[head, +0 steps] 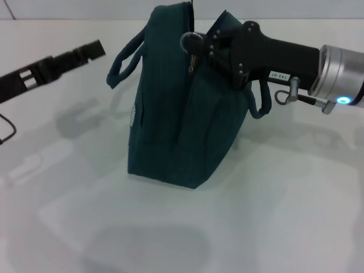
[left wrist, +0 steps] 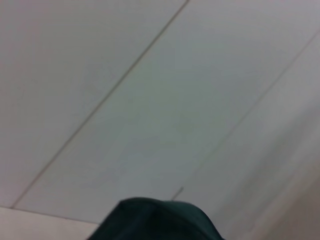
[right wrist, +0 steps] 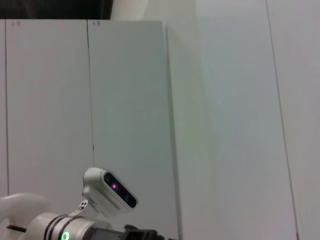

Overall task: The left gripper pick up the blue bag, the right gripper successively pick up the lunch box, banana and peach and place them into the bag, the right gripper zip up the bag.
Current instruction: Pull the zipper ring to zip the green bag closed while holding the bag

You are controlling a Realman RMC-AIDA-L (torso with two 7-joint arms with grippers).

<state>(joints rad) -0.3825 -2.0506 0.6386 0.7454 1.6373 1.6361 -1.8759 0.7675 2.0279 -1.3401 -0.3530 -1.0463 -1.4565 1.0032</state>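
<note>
White tabletop [head: 170,227], soft shadows; pale panelled wall [right wrist: 225,100] with thin vertical seams behind.

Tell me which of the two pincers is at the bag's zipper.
The right pincer, at the blue bag's top by the zip; the left pincer hangs apart.

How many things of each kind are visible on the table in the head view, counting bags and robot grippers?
Bags: 1, the blue bag, standing upright.
Grippers: 2, the left gripper apart from the bag, the right gripper at the bag's top by the zip.
Total: 3
</note>
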